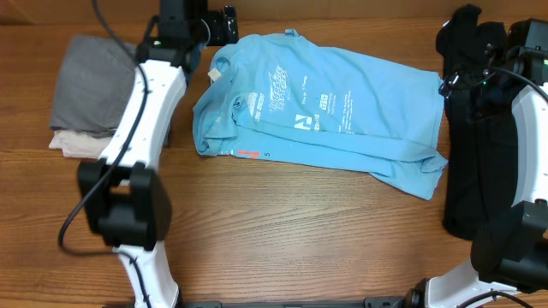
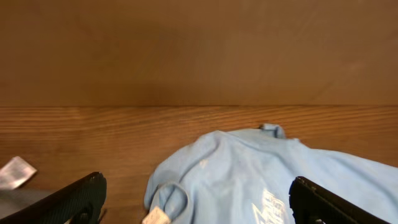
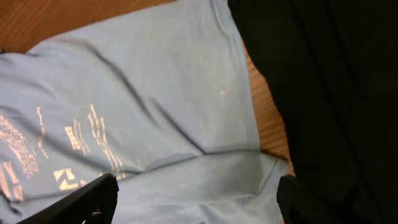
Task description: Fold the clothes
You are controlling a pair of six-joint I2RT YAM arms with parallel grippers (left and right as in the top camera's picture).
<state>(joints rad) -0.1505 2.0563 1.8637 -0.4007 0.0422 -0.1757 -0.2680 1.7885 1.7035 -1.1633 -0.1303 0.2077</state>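
Lying rumpled on counter (image 1: 282, 231): T-shirt (image 1: 325, 103), print up. Above collar edge, left gripper (image 2: 196, 186), jaws apart. Above opposite edge, beside black garment (image 3: 323, 93), right gripper (image 3: 196, 183), jaws apart.

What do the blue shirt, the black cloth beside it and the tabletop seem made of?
Light sky-blue T-shirt: soft matte knit, probably cotton jersey; it creases loosely and has stitched hems. Long black garment: matte fabric, weave too dark to tell. Brown table: wood or wood-look laminate, showing straight grain lines.
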